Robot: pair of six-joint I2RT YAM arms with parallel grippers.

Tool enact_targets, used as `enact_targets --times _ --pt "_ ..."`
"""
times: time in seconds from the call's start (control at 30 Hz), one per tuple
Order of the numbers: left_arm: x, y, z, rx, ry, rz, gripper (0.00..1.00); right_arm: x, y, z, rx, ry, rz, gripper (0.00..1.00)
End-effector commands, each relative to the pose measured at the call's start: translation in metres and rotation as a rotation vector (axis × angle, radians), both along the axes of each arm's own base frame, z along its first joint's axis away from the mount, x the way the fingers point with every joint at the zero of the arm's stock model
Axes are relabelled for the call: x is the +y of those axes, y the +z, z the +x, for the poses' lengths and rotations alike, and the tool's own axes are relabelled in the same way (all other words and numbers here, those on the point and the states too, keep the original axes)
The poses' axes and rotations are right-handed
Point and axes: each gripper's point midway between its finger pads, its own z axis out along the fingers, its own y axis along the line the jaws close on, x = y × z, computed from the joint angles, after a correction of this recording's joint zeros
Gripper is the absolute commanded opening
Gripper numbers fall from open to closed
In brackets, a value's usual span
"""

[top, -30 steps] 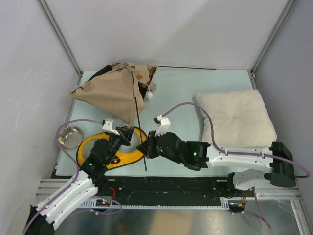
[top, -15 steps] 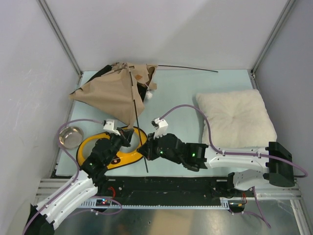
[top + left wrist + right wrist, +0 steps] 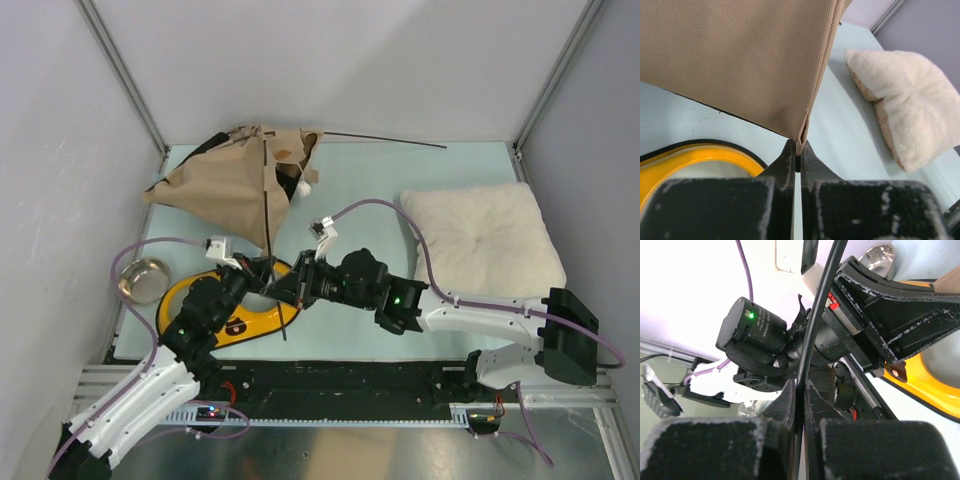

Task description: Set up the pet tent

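The pet tent [image 3: 225, 190] lies slumped at the back left, tan fabric with a white pom-pom [image 3: 303, 188]. My left gripper [image 3: 264, 277] is shut on its near corner; in the left wrist view the fabric seam [image 3: 801, 135] is pinched at my left gripper [image 3: 797, 150]. A thin black pole [image 3: 267, 215] runs from the tent's top down past the yellow feeder. My right gripper [image 3: 298, 283] is shut on that pole, right beside the left gripper. In the right wrist view the pole [image 3: 816, 315] passes between the tips of my right gripper [image 3: 799, 390].
A cream pillow [image 3: 480, 240] lies at the right. The yellow feeder [image 3: 195, 300] sits under the left arm, with a steel bowl [image 3: 143, 280] to its left. Another black pole [image 3: 390, 139] sticks out along the back wall. Grey walls close both sides.
My right gripper has moved left and back with the pole, up to the left gripper. The pole's lower end swung left and its top now reaches the tent's peak.
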Motion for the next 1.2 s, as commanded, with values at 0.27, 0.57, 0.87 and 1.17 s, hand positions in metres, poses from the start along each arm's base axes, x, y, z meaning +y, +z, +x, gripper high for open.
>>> enact_targets --times 0.27,0.57,0.87,1.17 --pt "-0.033 0.003 -0.048 0.185 -0.240 -0.109 0.00 -0.004 0.075 0.080 -0.090 -0.129 0.261 0.00" --pt "-0.044 0.014 -0.050 0.214 -0.288 -0.120 0.00 -0.010 0.085 0.109 -0.086 -0.165 0.307 0.00" --pt "-0.050 0.009 -0.059 0.244 -0.332 -0.126 0.00 -0.014 0.100 0.150 -0.138 -0.183 0.330 0.00" --pt "-0.055 0.007 -0.062 0.310 -0.338 -0.177 0.00 -0.008 0.105 0.185 -0.201 -0.231 0.307 0.00"
